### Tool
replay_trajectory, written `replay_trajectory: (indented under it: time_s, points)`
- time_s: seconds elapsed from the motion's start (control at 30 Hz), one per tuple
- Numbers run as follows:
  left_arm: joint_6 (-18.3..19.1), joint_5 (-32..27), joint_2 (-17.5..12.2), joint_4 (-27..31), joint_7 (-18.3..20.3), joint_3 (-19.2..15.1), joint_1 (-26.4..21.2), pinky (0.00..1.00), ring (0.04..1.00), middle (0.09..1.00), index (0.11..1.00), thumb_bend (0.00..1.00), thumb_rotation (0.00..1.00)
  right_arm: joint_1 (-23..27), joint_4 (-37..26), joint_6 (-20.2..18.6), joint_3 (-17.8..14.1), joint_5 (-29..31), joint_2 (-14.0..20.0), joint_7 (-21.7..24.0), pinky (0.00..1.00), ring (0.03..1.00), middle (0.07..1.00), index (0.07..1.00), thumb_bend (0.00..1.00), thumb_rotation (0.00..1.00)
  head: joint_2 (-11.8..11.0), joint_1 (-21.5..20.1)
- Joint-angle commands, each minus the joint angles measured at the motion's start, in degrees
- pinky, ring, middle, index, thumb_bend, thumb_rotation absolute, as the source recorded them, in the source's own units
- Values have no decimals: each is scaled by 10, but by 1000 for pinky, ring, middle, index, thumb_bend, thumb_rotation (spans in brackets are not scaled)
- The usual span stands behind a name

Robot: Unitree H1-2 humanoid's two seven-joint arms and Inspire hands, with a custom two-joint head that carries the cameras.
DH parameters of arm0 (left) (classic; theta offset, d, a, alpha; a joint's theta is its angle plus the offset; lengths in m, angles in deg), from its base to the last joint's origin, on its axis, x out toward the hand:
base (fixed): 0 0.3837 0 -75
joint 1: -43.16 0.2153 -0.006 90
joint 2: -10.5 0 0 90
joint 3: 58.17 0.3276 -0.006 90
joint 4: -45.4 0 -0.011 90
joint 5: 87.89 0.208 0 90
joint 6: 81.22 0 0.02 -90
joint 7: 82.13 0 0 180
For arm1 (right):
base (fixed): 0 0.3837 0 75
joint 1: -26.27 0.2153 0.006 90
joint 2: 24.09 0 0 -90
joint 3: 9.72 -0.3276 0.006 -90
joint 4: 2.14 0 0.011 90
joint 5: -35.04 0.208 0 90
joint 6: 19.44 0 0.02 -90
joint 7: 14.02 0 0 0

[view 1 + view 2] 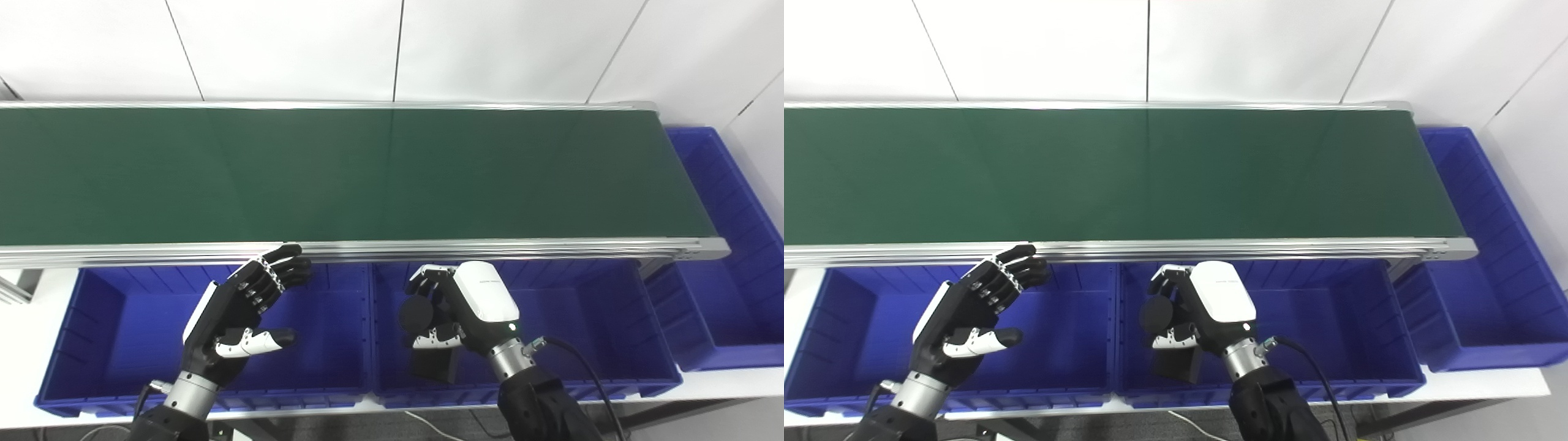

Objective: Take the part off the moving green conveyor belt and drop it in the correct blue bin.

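The green conveyor belt (367,174) carries no part. My right hand (465,306) hovers over the left end of the middle blue bin (588,331), shut on a black round part (418,313) held between fingers and thumb. Right under it, a dark blocky shape (436,366) lies on the bin floor; I cannot tell whether it is another part or a shadow. My left hand (245,306) is open over the left blue bin (92,343), fingers spread and pointing at the belt's front rail, holding nothing.
The belt's aluminium front rail (490,248) runs just above both bins. A third blue bin (729,245) stands at the belt's right end. White wall panels rise behind the belt. A black cable (582,361) trails from my right wrist.
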Motion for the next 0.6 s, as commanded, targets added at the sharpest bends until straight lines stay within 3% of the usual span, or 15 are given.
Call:
replay_trajectory:
  time_s: [0.0, 0.1, 0.13, 0.27, 0.57]
  points:
    - [-7, -8, -4, 21, 4, -2, -2, 783, 724, 731, 762, 991, 246, 2, -26, -15, -1, -7, -4, 2, 459, 434, 485, 539, 513, 0, 0, 0]
    - [-7, -9, -3, 20, 4, -2, -2, 788, 727, 732, 762, 991, 245, 2, -33, -24, 3, -27, 0, 11, 483, 554, 465, 534, 522, 9, 0, 0]
    - [-7, -10, -3, 20, 4, -3, -2, 785, 728, 734, 762, 988, 242, 2, -34, -26, 5, -34, 1, 15, 514, 581, 580, 648, 654, 205, 0, 0]
    - [-7, -7, -3, 20, 3, -2, -3, 793, 731, 735, 763, 989, 243, 5, -35, -31, 8, -52, 4, 25, 532, 611, 674, 741, 793, 411, -1, 1]
    - [-16, -6, -3, 13, 6, -2, -5, 779, 725, 733, 767, 992, 251, 4, -40, -37, 8, -55, 6, 40, 547, 633, 697, 769, 853, 512, -4, 3]
